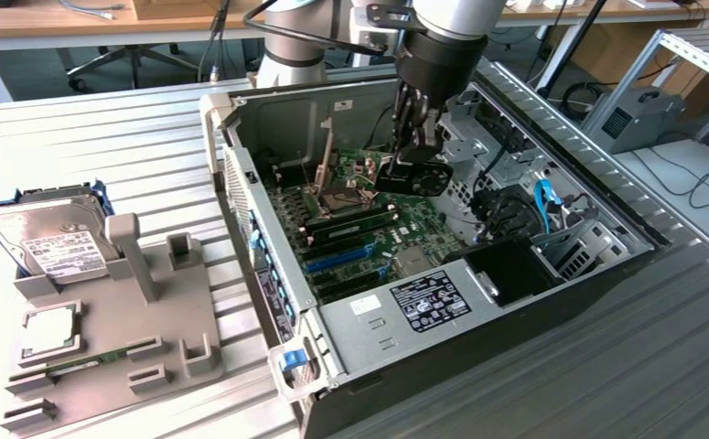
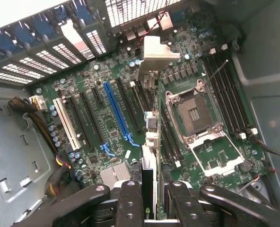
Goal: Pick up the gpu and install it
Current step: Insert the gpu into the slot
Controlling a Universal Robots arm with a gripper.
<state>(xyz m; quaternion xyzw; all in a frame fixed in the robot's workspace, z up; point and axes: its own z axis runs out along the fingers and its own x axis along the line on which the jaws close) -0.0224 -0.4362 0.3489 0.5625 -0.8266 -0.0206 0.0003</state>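
My gripper [image 2: 148, 198] is shut on the gpu [image 2: 149, 182], a thin black card seen edge-on between the two black fingers [image 2: 130, 201]. Its silver bracket [image 2: 156, 54] points toward the case's slotted rear wall. The card hangs over the green motherboard [image 2: 102, 156], along the black slots between the long blue slot [image 2: 116, 111] and the open CPU socket [image 2: 196, 116]. Whether it touches a slot I cannot tell. In the exterior view the gripper [image 1: 411, 169] reaches down into the open computer case [image 1: 367, 357], above the motherboard [image 1: 372, 240].
On the exterior view's left stands a grey fixture [image 1: 123, 338] with a silver hard drive [image 1: 55, 240], a CPU chip [image 1: 49, 331] and a green memory stick [image 1: 86, 359]. Inside the case are cable bundles [image 2: 55, 177], a white slot [image 2: 66, 123] and drive bays [image 1: 574, 247].
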